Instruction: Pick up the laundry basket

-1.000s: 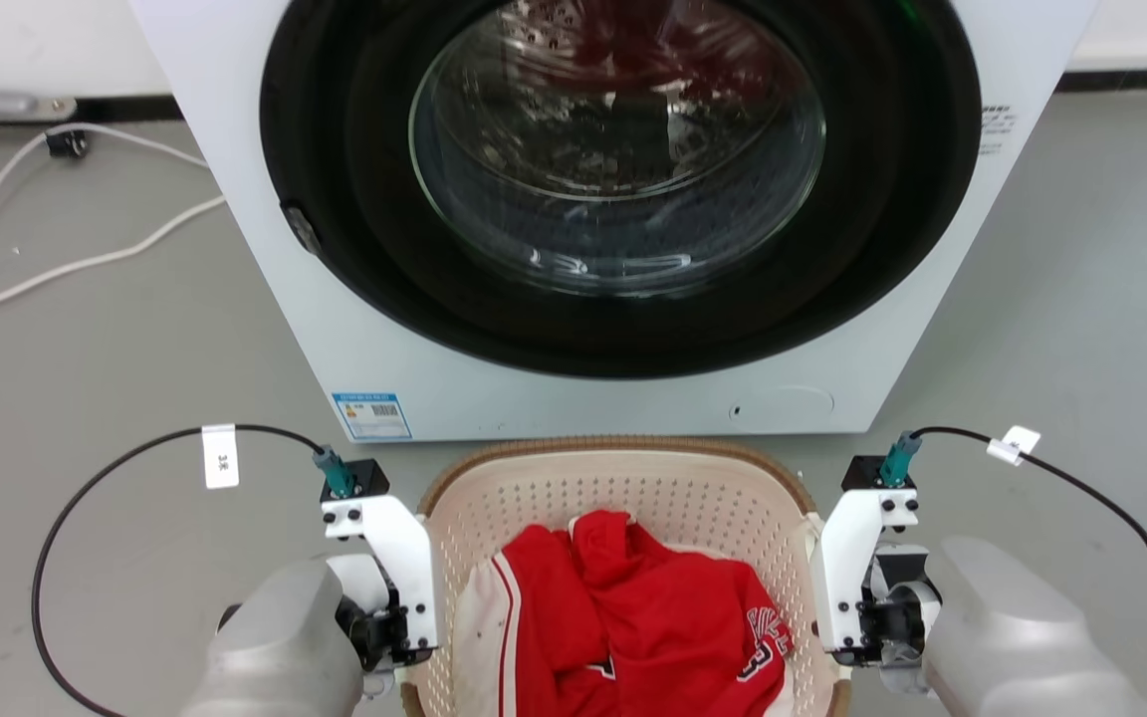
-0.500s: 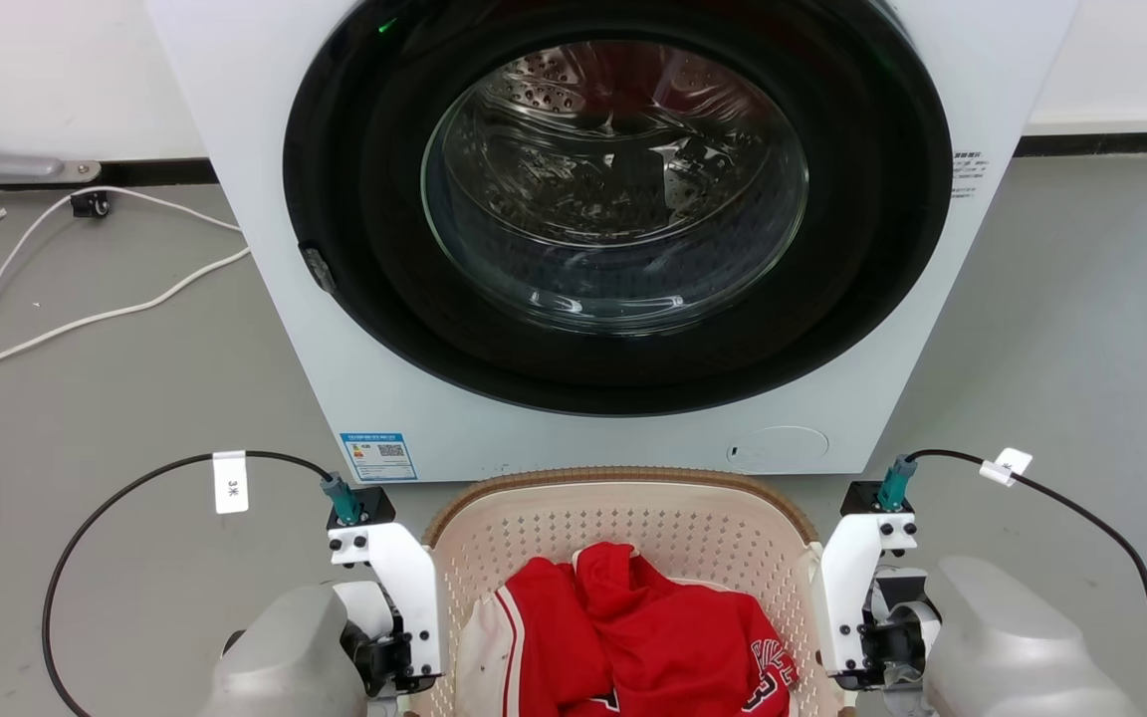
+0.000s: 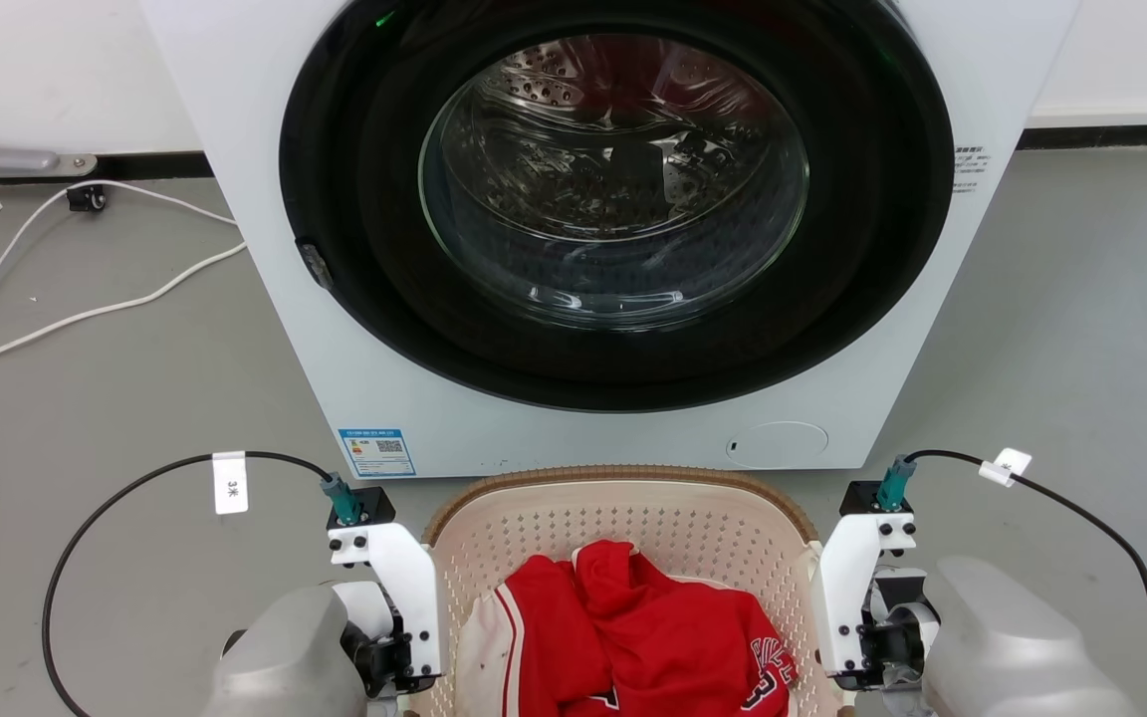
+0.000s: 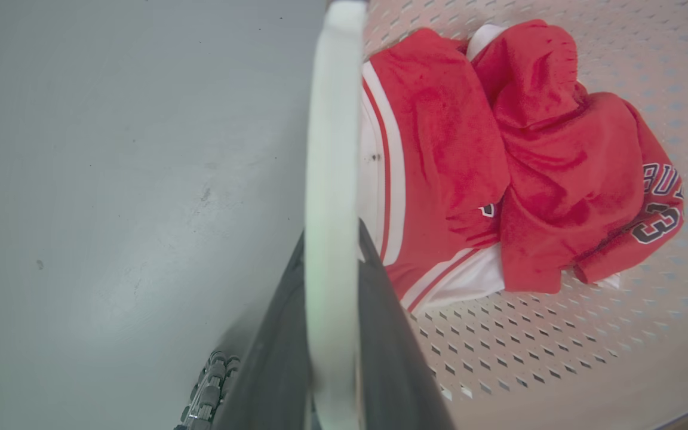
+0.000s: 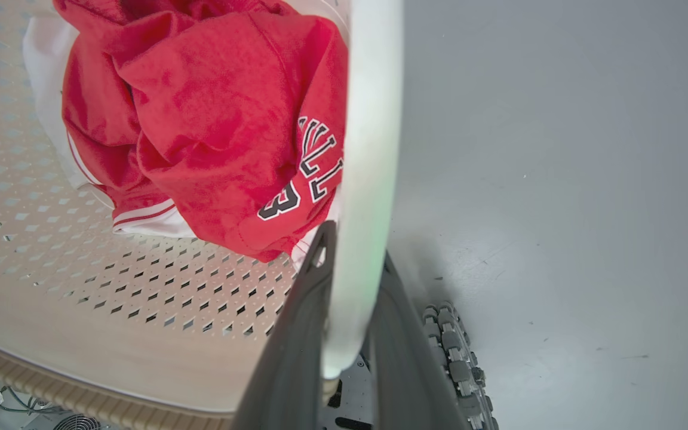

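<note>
The laundry basket (image 3: 623, 476) is cream with perforated walls and a brown woven-look rim, and it sits between my arms in front of the washing machine. A red and white jersey (image 3: 633, 627) lies inside it. My left gripper (image 3: 399, 652) is at the basket's left side. In the left wrist view the left gripper (image 4: 332, 239) is shut on the white handle (image 4: 332, 119). My right gripper (image 3: 867, 647) is at the basket's right side. In the right wrist view the right gripper (image 5: 353, 245) is shut on the other white handle (image 5: 374, 89). I cannot tell whether the basket is off the floor.
The white washing machine (image 3: 942, 329) stands close behind the basket, its round glass door (image 3: 613, 179) shut. White cables (image 3: 86, 319) trail over the grey floor at the left. A ribbed wheel (image 5: 457, 358) shows under the right handle.
The whole head picture has shifted down a little, so the camera has moved. Both grippers stay shut on the basket's handles, with the same hold.
</note>
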{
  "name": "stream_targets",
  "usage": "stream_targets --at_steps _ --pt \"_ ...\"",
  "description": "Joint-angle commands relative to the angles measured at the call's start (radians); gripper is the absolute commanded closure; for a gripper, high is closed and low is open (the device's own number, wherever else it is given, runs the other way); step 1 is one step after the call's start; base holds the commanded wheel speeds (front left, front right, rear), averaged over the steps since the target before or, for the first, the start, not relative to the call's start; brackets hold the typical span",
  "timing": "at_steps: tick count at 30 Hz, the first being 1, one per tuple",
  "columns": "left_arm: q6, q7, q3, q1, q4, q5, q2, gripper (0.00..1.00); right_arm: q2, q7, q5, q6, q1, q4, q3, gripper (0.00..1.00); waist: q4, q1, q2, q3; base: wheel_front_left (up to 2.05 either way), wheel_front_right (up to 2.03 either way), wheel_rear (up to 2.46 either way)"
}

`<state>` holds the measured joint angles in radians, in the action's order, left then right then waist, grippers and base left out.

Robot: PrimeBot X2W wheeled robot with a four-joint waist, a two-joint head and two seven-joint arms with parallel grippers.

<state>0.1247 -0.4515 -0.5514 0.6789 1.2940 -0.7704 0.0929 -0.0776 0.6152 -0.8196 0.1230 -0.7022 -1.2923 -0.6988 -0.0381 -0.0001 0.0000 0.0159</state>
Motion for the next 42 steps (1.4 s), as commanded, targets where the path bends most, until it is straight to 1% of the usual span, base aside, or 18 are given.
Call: stream_targets --at_steps 1,42 --pt "0.01 0.007 -0.002 -0.001 -0.009 -0.009 -0.014 1.0 0.023 -0.005 -0.007 0.014 -0.006 0.008 -0.002 1.0 0.0 0.0001 0.0 -0.001 0.0 0.0 0.0" --pt "0.008 0.014 -0.021 -0.012 -0.008 -0.045 -0.02 1.0 0.026 -0.034 0.003 0.014 0.005 0.008 0.004 1.0 0.008 0.0001 0.0 -0.027 0.0 0.0 0.0"
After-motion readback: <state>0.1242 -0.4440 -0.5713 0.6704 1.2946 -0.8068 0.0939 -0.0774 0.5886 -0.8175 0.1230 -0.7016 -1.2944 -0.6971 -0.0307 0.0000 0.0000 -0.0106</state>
